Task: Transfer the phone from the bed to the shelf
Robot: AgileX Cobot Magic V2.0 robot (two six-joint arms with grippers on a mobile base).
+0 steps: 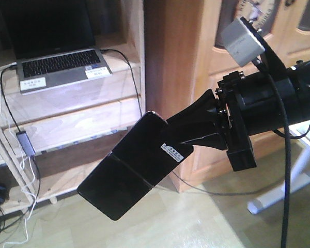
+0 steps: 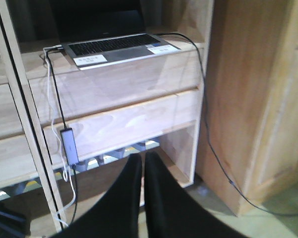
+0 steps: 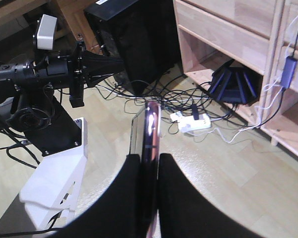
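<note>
the right gripper (image 3: 149,157) is clamped on the sticker end of the phone (image 1: 129,175). the phone hangs in the air in front of the shelf (image 1: 77,121), below the board carrying the open laptop (image 1: 62,64), touching no board, its free end dipping toward the shelf's lower opening. the left gripper (image 2: 143,158) faces the shelf, fingers together and empty. the step in hand looks like carrying the phone in. held by one end, it should travel slowly. level it, aim for a bare board, and steer clear of the cables (image 1: 136,85) draped down the shelf's front. part the fingers only once the phone lies flat on the shelf.
</note>
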